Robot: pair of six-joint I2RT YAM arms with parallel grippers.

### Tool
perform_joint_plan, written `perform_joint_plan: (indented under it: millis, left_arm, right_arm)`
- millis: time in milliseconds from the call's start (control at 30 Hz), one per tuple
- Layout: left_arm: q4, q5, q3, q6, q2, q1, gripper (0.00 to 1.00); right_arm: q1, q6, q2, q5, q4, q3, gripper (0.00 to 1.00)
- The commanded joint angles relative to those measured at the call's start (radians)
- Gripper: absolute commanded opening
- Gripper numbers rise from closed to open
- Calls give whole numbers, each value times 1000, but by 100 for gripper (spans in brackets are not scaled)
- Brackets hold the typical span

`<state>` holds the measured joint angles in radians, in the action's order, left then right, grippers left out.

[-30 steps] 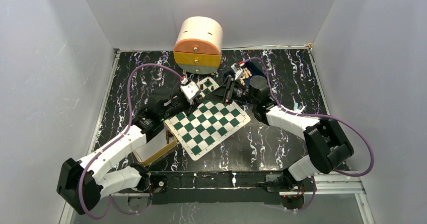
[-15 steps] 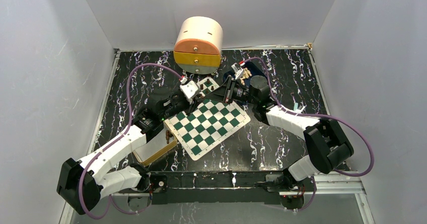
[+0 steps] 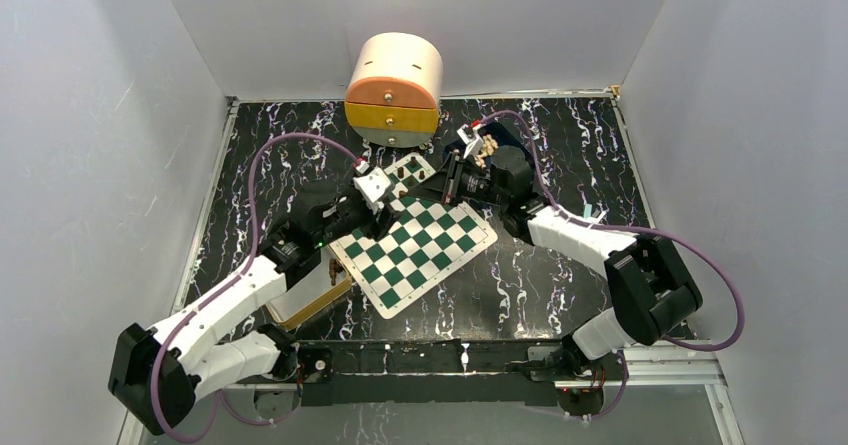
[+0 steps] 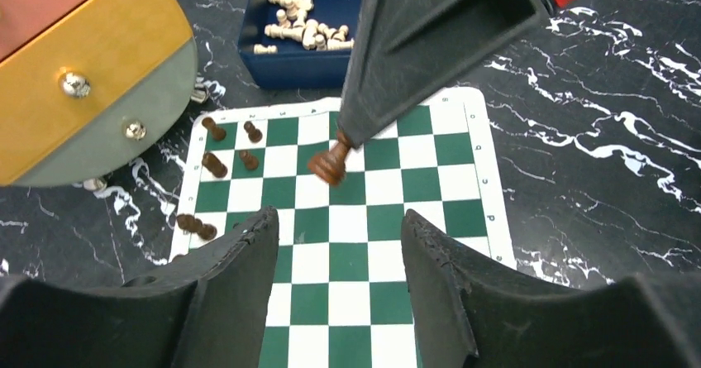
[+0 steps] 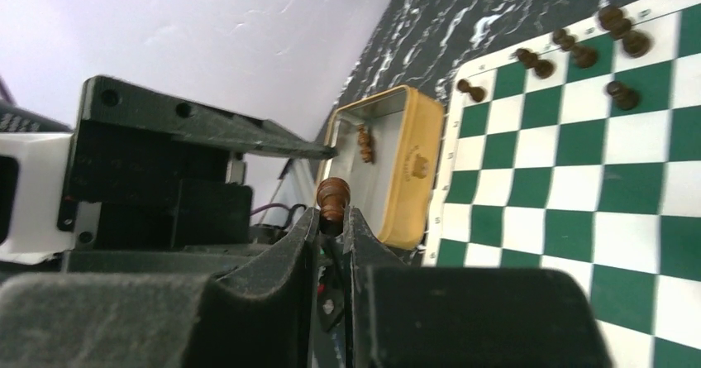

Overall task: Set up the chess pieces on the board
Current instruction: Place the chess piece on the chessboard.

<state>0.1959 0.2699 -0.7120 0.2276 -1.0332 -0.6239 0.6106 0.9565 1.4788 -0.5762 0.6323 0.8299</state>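
The right claw [image 5: 332, 216] is pinched tight on a dark brown chess piece [image 5: 334, 195], one end of which pokes out past the fingertips. Seen from the left wrist, this piece [image 4: 329, 163] hangs over the board [image 4: 364, 244] a few rows in from its far edge, near the middle; whether it touches the square below cannot be told. The left claw [image 4: 335, 240] is half open with nothing between its fingers, poised well above the board and facing that same far edge. Five more dark chessmen [image 4: 215, 164] sit loosely grouped at the board's far-left corner, all standing upright. Just beyond the board's far edge stands a blue box [image 4: 302, 64] holding a heap of pale chessmen [image 4: 302, 25], and to the left of that box, also beyond the board, is a round drawer cabinet [image 3: 393, 85] in orange, yellow and grey. Against the board's near-left side lies a tan-rimmed tray [image 5: 413, 169] with one dark chessman inside. Board, box, cabinet and tray all rest on the black marbled worktop [image 3: 560, 155].
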Motion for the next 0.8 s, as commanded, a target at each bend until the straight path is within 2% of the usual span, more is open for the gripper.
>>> perform_joint_plan:
  millis: [0, 33, 67, 100, 400, 567, 767]
  left_arm:
    - [-72, -43, 15, 24, 94, 3, 56]
    - [-90, -47, 17, 30, 111, 3, 58]
    - [-107, -53, 20, 35, 128, 3, 78]
    - [-127, -57, 21, 41, 146, 3, 89]
    - [-274, -89, 93, 96, 364, 3, 91]
    - [-333, -98, 137, 112, 485, 3, 91]
    - [-352, -217, 157, 135, 635, 3, 91]
  right_arm:
    - [-12, -205, -30, 73, -166, 104, 12]
    - [-14, -251, -26, 89, -211, 126, 12]
    - [-14, -300, -18, 109, -261, 155, 12]
    - [-14, -344, -5, 130, -314, 186, 11]
    - [-1, -683, 211, 293, -766, 563, 11]
    - [40, -802, 353, 412, -957, 763, 11]
    - [107, -902, 550, 533, -1143, 995, 11]
